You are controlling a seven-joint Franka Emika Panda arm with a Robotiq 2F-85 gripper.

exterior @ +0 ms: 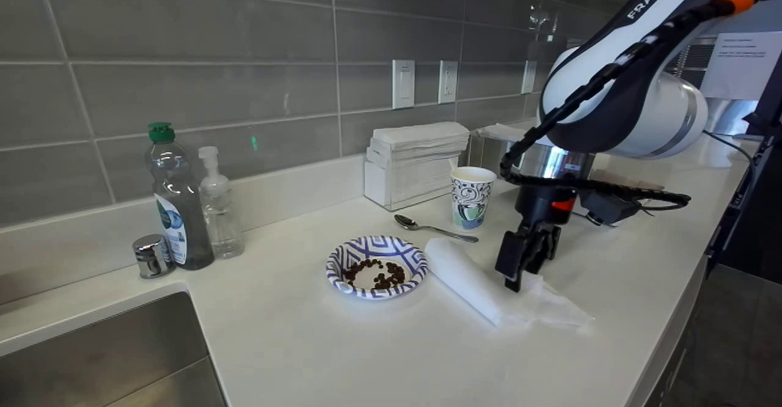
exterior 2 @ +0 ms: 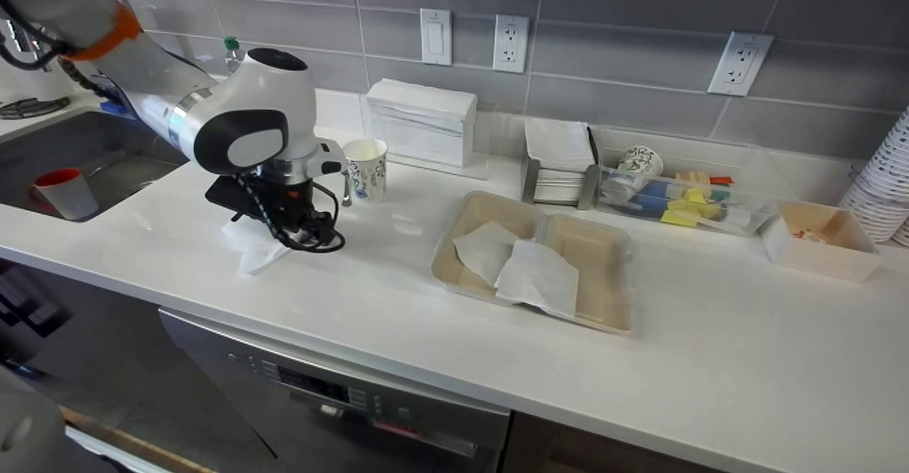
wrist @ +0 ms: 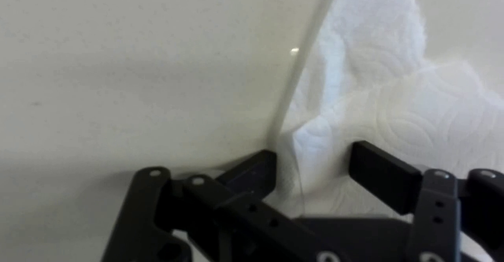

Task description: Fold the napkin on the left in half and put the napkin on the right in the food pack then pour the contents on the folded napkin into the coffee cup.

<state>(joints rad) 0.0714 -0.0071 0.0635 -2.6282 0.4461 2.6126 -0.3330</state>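
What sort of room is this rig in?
Looks like a kitchen; whether home or office, I can't tell. Signs: a steel sink, a soap bottle standing beside it and, under the counter, what appears to be a dishwasher.

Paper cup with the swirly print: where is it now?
In an exterior view, the paper cup stands right of the picture's centre, near the napkin stack, with a spoon lying beside it.
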